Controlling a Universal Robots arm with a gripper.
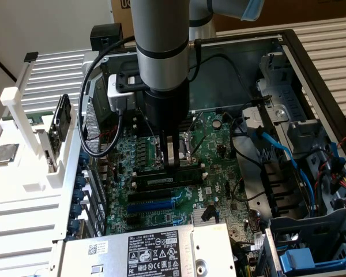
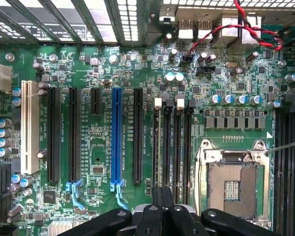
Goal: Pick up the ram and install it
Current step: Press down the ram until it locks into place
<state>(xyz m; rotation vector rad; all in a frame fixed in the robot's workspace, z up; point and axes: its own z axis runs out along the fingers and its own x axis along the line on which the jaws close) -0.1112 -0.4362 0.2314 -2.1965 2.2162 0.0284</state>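
- While the arm (image 1: 161,46) stands upright over the open computer case (image 1: 311,69), the pincer (image 1: 172,161) is down at the motherboard (image 1: 210,173), its tip at the long black memory slots (image 1: 139,186).
- In the wrist view the pincer (image 2: 163,189) has its fingers (image 2: 157,211) pressed together with no gap between them, lined up with the four black memory slots (image 2: 179,142) and their white end clips.
- In the exterior view the ram (image 1: 161,180) is a narrow green strip with a pale label, lying lengthwise along those black slots just below the pincer's tip. I cannot tell whether the fingers pinch its upper edge or only touch it, nor whether it is fully seated.
- The writing on the ram's label is too small to read.
- A bright blue long slot (image 1: 155,205) runs beside the black ones, on the side nearer the power supply (image 1: 104,254). In the wrist view the blue slot (image 2: 116,137) stands among further black slots and one white slot (image 2: 26,128).
- White lettering is printed on the board along these slots, too fine to make out.
- The power supply carries a black label (image 1: 153,251) with white print. Its top corner appears to read "DELL", and the rest is rows of small marks and symbols.
- The bare processor socket (image 2: 233,184) sits just beside the memory slots.
- Red and black wires (image 2: 221,27) cross the board's edge near the rear ports.
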